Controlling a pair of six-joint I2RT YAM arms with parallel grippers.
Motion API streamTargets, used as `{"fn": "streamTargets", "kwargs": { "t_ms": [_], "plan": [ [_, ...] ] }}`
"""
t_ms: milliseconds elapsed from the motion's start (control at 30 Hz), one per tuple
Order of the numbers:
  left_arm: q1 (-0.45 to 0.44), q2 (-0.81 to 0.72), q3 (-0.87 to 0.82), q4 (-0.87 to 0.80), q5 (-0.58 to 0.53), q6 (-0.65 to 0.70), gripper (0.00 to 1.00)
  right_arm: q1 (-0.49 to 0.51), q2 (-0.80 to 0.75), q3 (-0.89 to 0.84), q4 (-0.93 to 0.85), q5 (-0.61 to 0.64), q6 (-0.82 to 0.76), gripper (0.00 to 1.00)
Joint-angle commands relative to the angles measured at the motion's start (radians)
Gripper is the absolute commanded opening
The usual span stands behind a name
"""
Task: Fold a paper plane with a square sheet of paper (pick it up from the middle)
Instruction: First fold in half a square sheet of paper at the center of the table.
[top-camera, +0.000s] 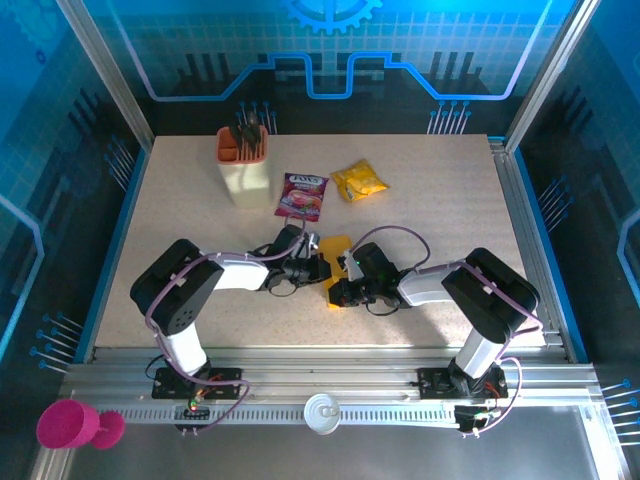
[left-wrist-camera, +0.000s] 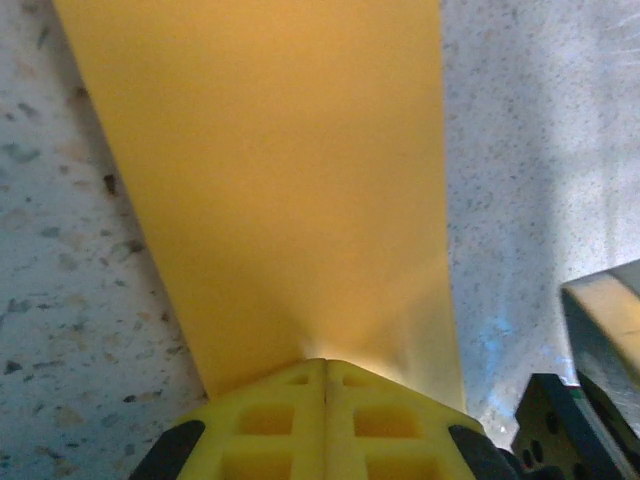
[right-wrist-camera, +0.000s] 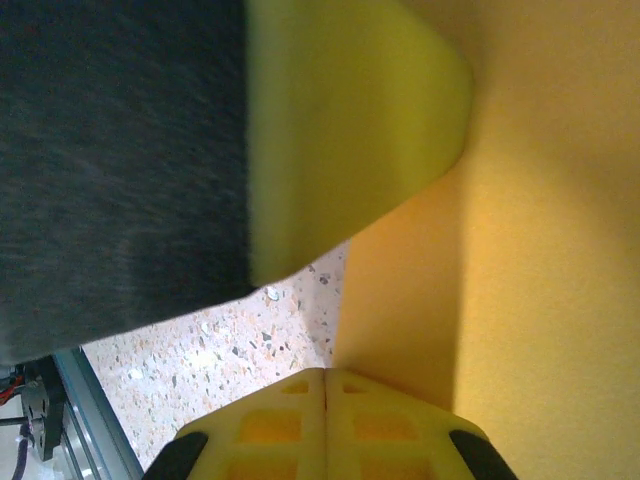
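The square sheet of paper (left-wrist-camera: 280, 180), creased narrower, is seen stretching straight ahead of the left gripper (left-wrist-camera: 325, 365). Its jaws are closed tight and the sheet's near edge is hidden beneath them; whether paper is actually pinched cannot be told. The right gripper (right-wrist-camera: 325, 375) is likewise shut, with the sheet lying just right of its tips on the bench (right-wrist-camera: 250, 350). The view ahead is cut off by a blurred yellow finger (right-wrist-camera: 350, 130).

The square sheet of paper (top-camera: 337, 250) (left-wrist-camera: 290, 180), plain orange-yellow and unprinted, lies as a narrowed, smooth strip near the middle of the speckled table (top-camera: 450, 200).
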Motion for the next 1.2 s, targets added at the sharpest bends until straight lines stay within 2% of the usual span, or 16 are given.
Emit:
{"fn": "streamTargets", "kwargs": {
  "t_ms": [0,433,1167],
  "plan": [
    [-0.009,0.033,-0.009,0.017,-0.012,-0.022,0.0,-0.009,0.047,-0.017,-0.152,0.075,0.008,0.0],
    [-0.001,0.067,0.128,-0.22,-0.151,0.014,0.0,0.009,0.084,0.015,-0.308,0.11,-0.012,0.0],
    [0.176,0.234,0.385,-0.36,-0.144,0.147,0.0,0.009,0.128,-0.01,-0.341,0.124,-0.004,0.0]
  ]
}}
